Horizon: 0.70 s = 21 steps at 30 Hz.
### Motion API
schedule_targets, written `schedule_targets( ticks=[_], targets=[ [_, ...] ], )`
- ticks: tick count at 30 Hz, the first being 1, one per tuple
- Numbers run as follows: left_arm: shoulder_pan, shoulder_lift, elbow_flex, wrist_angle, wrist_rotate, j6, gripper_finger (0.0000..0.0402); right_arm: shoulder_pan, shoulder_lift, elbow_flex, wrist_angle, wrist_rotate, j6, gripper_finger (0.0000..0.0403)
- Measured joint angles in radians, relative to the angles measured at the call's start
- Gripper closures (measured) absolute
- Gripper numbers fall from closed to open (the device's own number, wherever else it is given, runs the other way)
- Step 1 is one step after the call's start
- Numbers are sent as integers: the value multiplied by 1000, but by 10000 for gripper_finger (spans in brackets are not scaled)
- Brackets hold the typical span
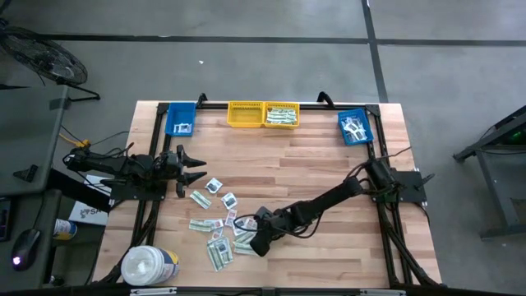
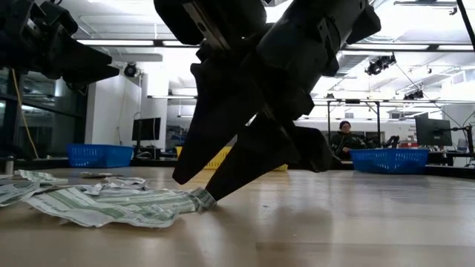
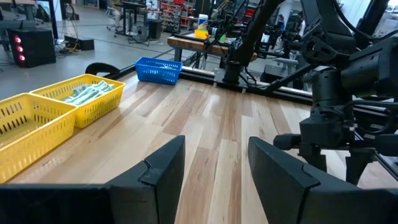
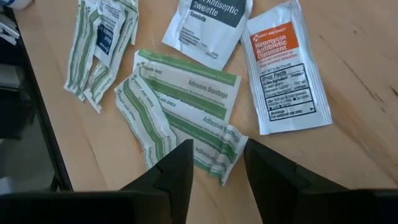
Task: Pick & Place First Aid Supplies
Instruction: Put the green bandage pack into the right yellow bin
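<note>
Under my right wrist I can read the packets: a squarish white one with a dark band says "Antiseptic Towelette" (image 4: pixel 208 28); beside it a white packet with an orange-red header reads "Neomycin Antibiotic Ointment" (image 4: pixel 286 71); the long green-and-white strips carry "Adhesive Bandage" (image 4: pixel 186 93). The smaller print I cannot make out.

From left to right across the table (image 1: pixel 329 164): a big white round tub (image 1: pixel 148 265) stands at the near left corner. My left gripper (image 1: pixel 196 168) hangs above the left side of the table, its fingers (image 3: pixel 155 171) spread apart with nothing between them. Along the far edge sits a blue bin (image 1: pixel 181 119) with a white packet in it, then two yellow bins side by side: one (image 1: pixel 245 114) whose contents I cannot make out, the other (image 1: pixel 282 115) holding pale green strips. A second blue bin (image 1: pixel 355 127), at the far right, holds white pieces.

The first aid supplies (image 1: pixel 220 226) lie scattered loose on the wood at the near left-centre, between the tub and my right arm. My right gripper (image 4: pixel 214 165) is down at the right edge of that scatter, fingers apart and straddling the end of one crumpled bandage strip (image 4: pixel 214 143), tips at the tabletop. They are not closed on it.
</note>
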Motion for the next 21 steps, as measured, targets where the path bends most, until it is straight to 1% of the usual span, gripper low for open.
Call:
schedule_targets(
  ticks=[7,12,18,21],
  targets=[
    [0,0,0,0,0,0,224,2,12,0,-3,0,-1,299],
    [0,0,0,0,0,0,224,5,38,1,48,-8,-2,324],
    [0,0,0,0,0,0,224,6,38,1,53,-4,-3,343],
    [0,0,0,0,0,0,224,7,38,0,52,5,-11,362]
  ],
)
